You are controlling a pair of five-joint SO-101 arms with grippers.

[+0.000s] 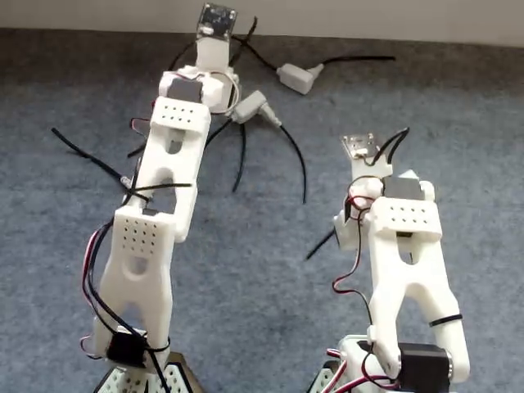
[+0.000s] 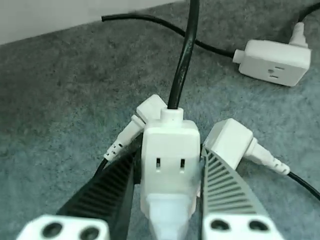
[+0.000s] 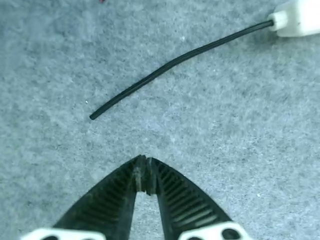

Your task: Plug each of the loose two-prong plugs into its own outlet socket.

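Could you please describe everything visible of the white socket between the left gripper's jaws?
The socket is a white, boxy, plastic-looking block with two narrow slots facing the wrist camera. A black cord leaves a round collar at its far end. The left gripper has its jaws pressed on its two sides. A white plug lies close beside it.

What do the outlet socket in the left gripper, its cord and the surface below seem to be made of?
Held outlet socket: probably hard moulded plastic, white, smooth, slightly glossy. Its cord: likely rubber or vinyl sheath, black, smooth, bending gently. Surface: apparently short-pile carpet, grey-blue, fuzzy, matte.
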